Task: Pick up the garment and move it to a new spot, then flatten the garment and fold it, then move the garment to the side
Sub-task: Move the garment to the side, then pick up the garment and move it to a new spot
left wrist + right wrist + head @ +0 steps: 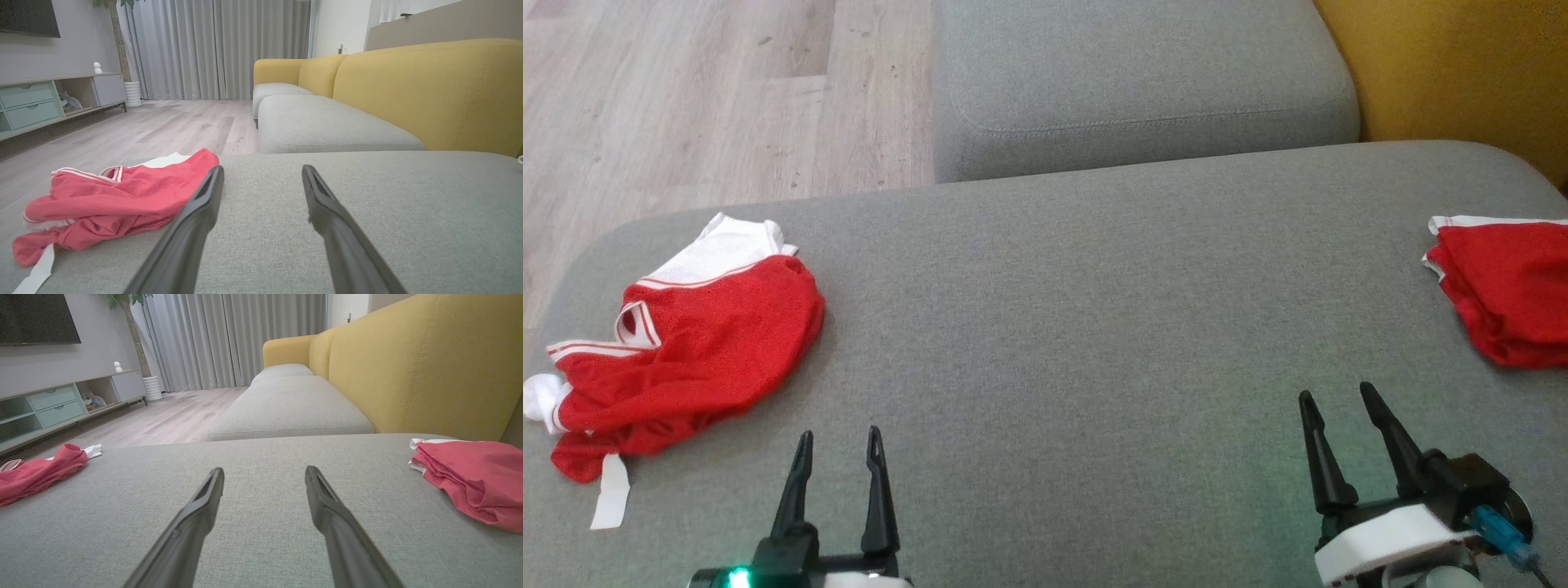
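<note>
Looks barely begun: left gripper [840, 434] & right gripper [1335, 392] hover near, fingers apart & empty, over grey cushion [1054, 327], crumpled red garment [698, 343] untouched at left, folded garment [1507, 286] at right edge, so pick-up, flattening, folding prob. remain.

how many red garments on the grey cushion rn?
2. One crumpled red-and-white garment at the left end of the grey cushion; one folded garment at the right end, cut off by the head view's edge. The folded one might hide another.
</note>
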`<state>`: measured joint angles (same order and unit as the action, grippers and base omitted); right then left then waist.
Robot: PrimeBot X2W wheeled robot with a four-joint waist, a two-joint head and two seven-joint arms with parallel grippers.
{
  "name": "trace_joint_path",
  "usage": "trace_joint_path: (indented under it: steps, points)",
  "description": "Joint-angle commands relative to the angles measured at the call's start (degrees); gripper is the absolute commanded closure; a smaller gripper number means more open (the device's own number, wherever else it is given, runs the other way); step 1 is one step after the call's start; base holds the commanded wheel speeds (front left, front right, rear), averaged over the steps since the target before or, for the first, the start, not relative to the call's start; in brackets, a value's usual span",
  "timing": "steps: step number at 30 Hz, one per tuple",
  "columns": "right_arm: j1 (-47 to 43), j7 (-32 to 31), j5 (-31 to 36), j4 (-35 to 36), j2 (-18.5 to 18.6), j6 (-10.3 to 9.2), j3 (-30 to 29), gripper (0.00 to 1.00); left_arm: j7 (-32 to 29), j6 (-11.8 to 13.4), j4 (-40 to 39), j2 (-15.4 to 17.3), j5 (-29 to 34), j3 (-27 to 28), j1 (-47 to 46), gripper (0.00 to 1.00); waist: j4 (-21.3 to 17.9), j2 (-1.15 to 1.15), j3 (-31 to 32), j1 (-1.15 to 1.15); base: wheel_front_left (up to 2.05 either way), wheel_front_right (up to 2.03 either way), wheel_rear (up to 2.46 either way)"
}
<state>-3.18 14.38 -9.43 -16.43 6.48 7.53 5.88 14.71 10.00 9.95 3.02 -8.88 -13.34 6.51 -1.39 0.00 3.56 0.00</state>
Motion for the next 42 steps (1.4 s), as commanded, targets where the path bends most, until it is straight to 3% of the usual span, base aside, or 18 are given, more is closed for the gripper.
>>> trace_joint_path:
  steps: [1, 15, 30, 42]
  points:
    - [1.8, 0.6, 0.5, 1.9, 0.3, -0.04, 1.3, 0.0, 0.3, -0.3, -1.7, -0.1, 0.6, 2.2, -1.9, 0.0, 0.0, 0.0, 0.0, 0.0, 0.0, 0.0, 0.0]
    - [2.0, 0.6, 1.1, 2.0, 1.0, -0.04, 1.3, 0.0, 0.3, 0.3, -1.4, -0.1, 1.6, 2.2, -2.7, 0.0, 1.9, 0.0, -1.1, 0.0, 0.0, 0.0, 0.0]
    - [0.8, 0.6, 1.1, 2.8, 0.8, -0.04, 0.4, 0.0, 0.3, 2.2, -3.4, -0.1, 2.1, 2.3, -1.8, 0.0, 16.4, 0.0, -3.3, 0.0, 0.0, 0.0, 0.0]
    - [0.7, 0.6, 0.8, 2.7, 0.8, -0.04, 1.5, 0.0, 0.3, 2.0, -4.1, -0.1, 2.5, 3.3, -1.2, 0.0, 22.8, 0.0, -3.9, 0.0, 0.0, 0.0, 0.0]
